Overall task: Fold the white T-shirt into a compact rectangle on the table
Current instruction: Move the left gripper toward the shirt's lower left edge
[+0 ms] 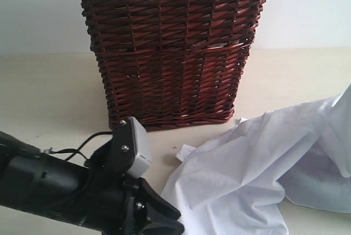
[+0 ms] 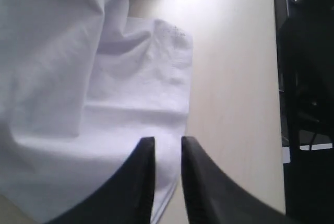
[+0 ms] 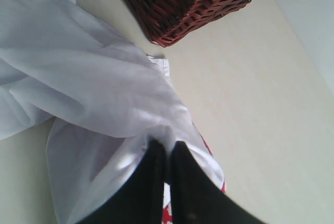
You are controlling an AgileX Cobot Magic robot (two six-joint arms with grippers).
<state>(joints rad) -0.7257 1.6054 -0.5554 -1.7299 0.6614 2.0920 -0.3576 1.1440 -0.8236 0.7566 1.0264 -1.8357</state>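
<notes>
Right wrist view: white T-shirt [image 3: 94, 78] is pinched in the closed right hand [image 3: 168, 148], rest crumpled on the surface [image 3: 250, 104] ahead of it. Left hand [image 2: 168, 143] is parted just over its edge, gripping nothing. Risk: one-sided pull, cloth dragged and bunched.

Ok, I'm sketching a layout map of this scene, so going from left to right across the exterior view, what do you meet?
left arm → wicker basket → white T-shirt
</notes>
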